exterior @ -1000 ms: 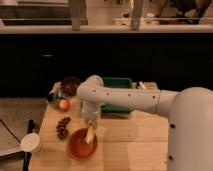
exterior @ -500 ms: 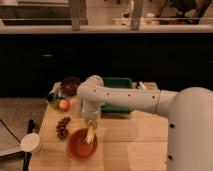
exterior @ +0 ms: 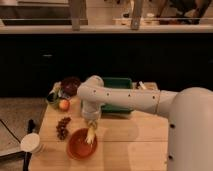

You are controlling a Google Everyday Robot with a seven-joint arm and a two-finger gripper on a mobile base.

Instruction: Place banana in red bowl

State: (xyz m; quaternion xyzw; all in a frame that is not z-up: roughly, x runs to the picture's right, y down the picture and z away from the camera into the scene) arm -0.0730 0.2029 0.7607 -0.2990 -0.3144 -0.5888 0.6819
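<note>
Camera view: the gripper [exterior: 91, 131] hangs right over the red bowl [exterior: 80, 145] at the tabletop's [exterior: 135, 142] front left, clamped on the banana [exterior: 90, 136], whose lower end dips inside the bowl's rim.

red bowl [exterior: 80, 145]: bright orange-red, near the table's front edge
banana [exterior: 90, 136]: pale yellow, at the bowl's rim
gripper [exterior: 91, 131]: pale, yellowish-white, above the bowl
arm [exterior: 127, 99]: glossy white
table [exterior: 130, 145]: light tan wood
small bowl [exterior: 70, 85]: dark maroon, back left corner
round fruit [exterior: 63, 104]: orange, left side
tray [exterior: 117, 85]: green, back edge
grapes [exterior: 63, 127]: dark reddish-brown, left of the red bowl
</note>
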